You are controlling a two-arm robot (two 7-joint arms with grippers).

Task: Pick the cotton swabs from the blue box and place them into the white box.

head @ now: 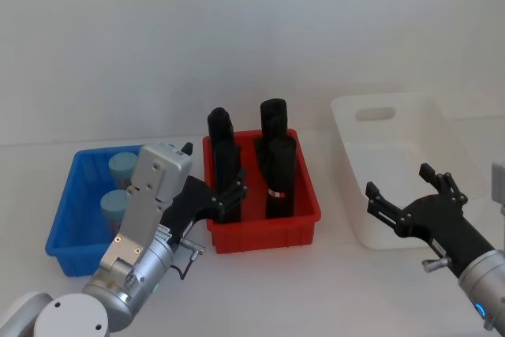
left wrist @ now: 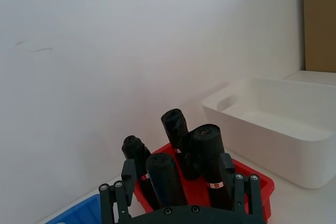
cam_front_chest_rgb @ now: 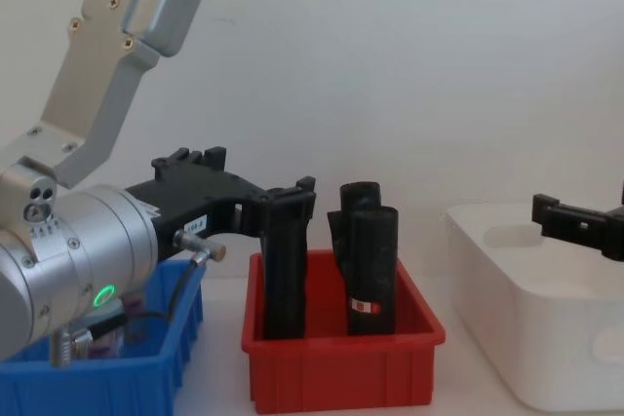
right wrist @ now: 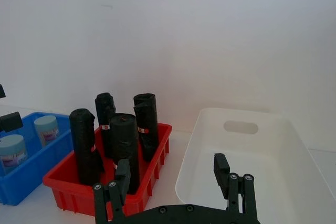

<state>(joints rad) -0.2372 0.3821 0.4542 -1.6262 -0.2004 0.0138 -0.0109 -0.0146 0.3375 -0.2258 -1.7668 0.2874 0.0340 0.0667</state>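
As the tabletop (head: pixel 331 290) stands now, the white box (head: pixel 351 171) is on the robot's right, the red bin (head: pixel 264 233) in the middle and the blue box (head: pixel 67 211) on the left, each near the next. Black rolls (head: pixel 276 159) stand upright in the red bin. The cotton swabs (head: pixel 115 206), two jars with pale lids, stand upright in the blue box, one behind the other, toward its right side.

The left gripper (left wrist: pixel 177 165) hangs by the red bin's front left corner, fingers apart and aimed at the rolls rather than the jars. The right gripper (head: pixel 404 182) hangs over the front part of the white box, fingers also apart, probably idle.

The step in hand looks like the reach for a first jar. To do it well, the left arm should swing left, clear of the nearest roll. It should then come down from above so the fingers straddle one jar below its lid, keeping off the blue rim and the second jar. Both jars lie to the left of the left fingers, apart from them and beside the arm.
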